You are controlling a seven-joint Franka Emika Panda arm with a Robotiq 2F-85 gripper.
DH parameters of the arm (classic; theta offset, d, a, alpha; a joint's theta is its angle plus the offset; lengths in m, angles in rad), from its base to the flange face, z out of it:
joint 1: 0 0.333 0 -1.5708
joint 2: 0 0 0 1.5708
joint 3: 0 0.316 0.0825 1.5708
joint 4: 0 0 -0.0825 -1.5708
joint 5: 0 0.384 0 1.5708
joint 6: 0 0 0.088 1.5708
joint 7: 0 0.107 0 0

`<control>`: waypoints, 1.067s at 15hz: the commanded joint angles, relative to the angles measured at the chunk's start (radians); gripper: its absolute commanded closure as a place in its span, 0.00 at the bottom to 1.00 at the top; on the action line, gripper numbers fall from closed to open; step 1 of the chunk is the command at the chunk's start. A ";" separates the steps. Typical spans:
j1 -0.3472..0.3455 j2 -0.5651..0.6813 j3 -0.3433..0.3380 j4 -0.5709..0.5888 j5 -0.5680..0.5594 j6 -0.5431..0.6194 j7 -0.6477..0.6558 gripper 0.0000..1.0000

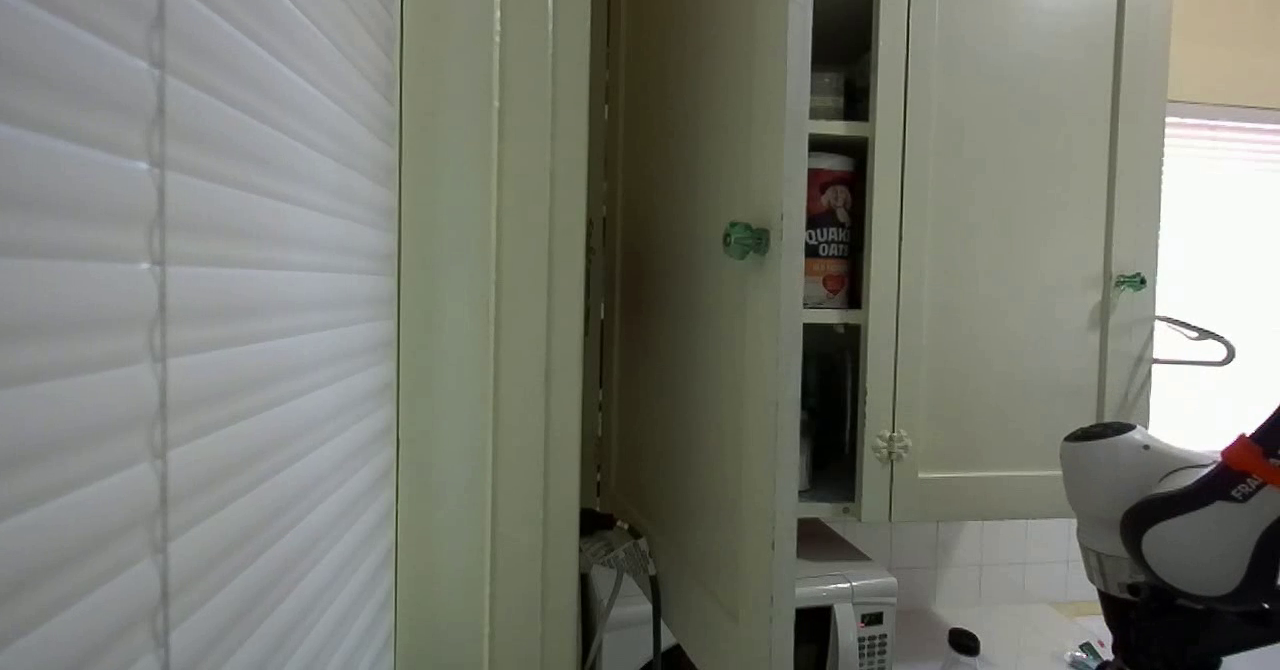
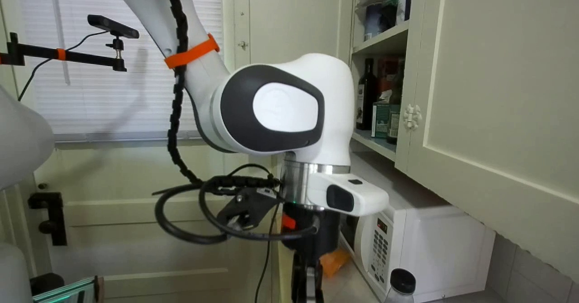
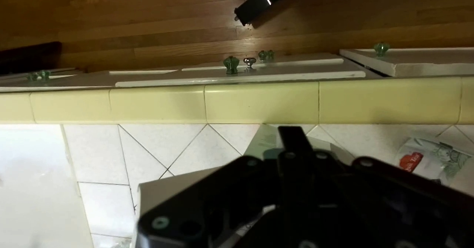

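Cupboard point(image 1: 887, 200) holds Quaker Oats point(image 1: 829, 232); tool point(image 3: 291, 131) closed

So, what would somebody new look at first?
Probably the big white robot arm, mid-picture in an exterior view, with an orange band around it. Then maybe the open cupboard door in an exterior view, with its green knob, and the Quaker Oats canister on a shelf past its edge.

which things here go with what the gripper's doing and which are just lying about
Likely part of the work, judging by nearness:
gripper
pale item, partly hidden behind it in the wrist view; too covered to identify

Seemingly just lying about:
red-labelled packet
black-capped bottle
microwave
oats canister
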 commanded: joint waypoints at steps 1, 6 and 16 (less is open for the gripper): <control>-0.004 0.108 -0.034 0.012 -0.049 0.137 0.083 1.00; -0.005 0.194 -0.094 0.029 -0.221 0.329 0.251 1.00; -0.009 0.283 -0.164 0.079 -0.633 0.404 0.631 1.00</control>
